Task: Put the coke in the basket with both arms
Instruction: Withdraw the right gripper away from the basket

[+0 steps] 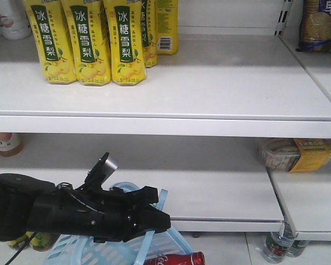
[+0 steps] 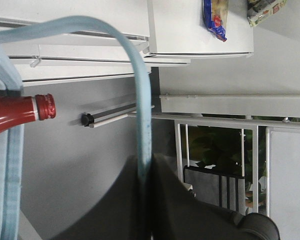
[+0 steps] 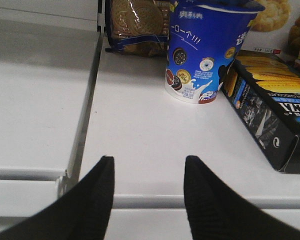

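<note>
With the basket (image 1: 99, 251) handle (image 2: 142, 125) pinched by the left gripper (image 2: 145, 200) and the right gripper (image 3: 149, 192) spread empty, the coke (image 1: 176, 259), lying at the basket's 3 o'clock rim, could be tipped out if the handle is jerked.

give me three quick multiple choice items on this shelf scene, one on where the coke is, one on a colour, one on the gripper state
1. Where is the coke?
A. on the top shelf
B. in the basket
C. held by the right gripper

2. What colour is the basket's handle?
A. light blue
B. yellow
C. black

3. How does the right gripper stand?
A. shut on a cup
B. shut on the coke
C. open, holding nothing

Answers:
1 B, the front view shows it lying at the basket's rim.
2 A, the strap in the left wrist view is pale blue.
3 C, its fingers are apart with bare shelf between.
</note>
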You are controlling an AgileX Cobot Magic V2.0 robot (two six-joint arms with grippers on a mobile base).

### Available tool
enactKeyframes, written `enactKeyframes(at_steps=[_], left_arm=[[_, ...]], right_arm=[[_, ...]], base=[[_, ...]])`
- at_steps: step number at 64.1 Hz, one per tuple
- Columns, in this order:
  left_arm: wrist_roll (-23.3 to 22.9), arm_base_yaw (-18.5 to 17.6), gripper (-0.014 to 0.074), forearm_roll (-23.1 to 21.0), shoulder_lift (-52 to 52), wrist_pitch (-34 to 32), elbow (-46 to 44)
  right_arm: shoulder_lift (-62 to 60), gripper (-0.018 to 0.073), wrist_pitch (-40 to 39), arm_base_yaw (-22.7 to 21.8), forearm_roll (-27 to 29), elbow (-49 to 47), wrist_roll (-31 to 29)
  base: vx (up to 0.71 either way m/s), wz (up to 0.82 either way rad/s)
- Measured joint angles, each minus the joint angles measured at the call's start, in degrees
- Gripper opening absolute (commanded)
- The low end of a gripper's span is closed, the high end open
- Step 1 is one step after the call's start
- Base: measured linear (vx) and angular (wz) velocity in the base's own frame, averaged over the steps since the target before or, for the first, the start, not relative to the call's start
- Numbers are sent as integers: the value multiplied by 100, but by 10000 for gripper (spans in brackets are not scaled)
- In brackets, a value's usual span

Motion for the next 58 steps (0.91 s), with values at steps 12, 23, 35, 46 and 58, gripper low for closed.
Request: enactKeyframes(at_steps=[12,23,35,46,58], left_arm=[[0,0,-6,0,0,0,0],[0,0,-6,0,0,0,0],[0,0,-6,0,0,0,0],[0,0,-6,0,0,0,0],[0,0,-6,0,0,0,0]], right_arm=[[-531,319,268,-6,649,0,-24],[-1051,319,719,-6,1407,12,-697],[-1596,319,1244,-6,2790,638,-2083],[-2010,319,1288,-6,4032,1679,-3271],[-2251,319,1266,-6,4770,2492,-4103]], base=[[0,0],[0,0],[0,0],[0,0],[0,0]])
